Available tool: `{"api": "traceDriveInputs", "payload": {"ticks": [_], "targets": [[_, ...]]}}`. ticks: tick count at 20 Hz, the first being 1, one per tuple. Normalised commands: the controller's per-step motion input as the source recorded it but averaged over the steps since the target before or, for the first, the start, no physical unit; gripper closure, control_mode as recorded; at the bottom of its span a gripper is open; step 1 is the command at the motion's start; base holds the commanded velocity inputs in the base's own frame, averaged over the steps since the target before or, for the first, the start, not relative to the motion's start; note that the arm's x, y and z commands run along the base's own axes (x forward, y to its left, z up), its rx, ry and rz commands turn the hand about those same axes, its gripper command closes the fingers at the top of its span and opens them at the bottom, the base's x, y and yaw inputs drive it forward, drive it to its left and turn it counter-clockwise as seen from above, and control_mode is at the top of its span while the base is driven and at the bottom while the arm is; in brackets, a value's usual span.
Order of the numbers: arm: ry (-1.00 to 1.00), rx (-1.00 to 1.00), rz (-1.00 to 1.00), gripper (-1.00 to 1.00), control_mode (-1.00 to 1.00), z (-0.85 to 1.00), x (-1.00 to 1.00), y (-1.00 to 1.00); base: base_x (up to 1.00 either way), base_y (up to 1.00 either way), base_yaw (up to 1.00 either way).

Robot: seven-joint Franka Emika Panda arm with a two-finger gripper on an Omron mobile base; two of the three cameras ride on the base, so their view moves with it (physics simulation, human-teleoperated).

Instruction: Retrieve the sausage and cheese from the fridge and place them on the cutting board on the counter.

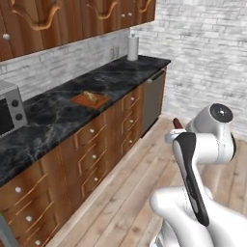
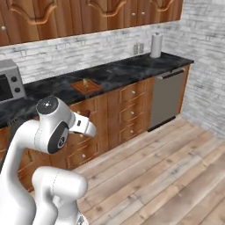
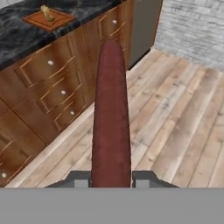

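Sausage (image 3: 111,113) clamped in gripper (image 3: 111,178); cheese (image 3: 47,13) on cutting board (image 3: 59,21).

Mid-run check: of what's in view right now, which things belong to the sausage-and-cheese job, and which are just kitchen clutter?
Job:
- sausage, held in the shut end effector
- cheese, already on the cutting board
- counter

Just there:
- microwave
- paper towel roll
- dishwasher
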Motion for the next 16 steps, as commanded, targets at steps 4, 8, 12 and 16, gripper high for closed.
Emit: {"api": "traceDriveInputs", "payload": {"ticks": [4,8,12,16], "targets": [[0.0,0.0,0.0,1.0,1.0,0.0,0.0,0.0,0.86,-0.16,0.15],[0.0,0.0,0.0,1.0,1.0,0.0,0.0,0.0,0.85,-0.12,0.19],[0.0,0.0,0.0,1.0,1.0,0.0,0.0,0.0,0.82,-0.11,0.21],[0.0,0.0,0.0,1.0,1.0,0.0,0.0,0.0,0.81,-0.09,0.2]]}}
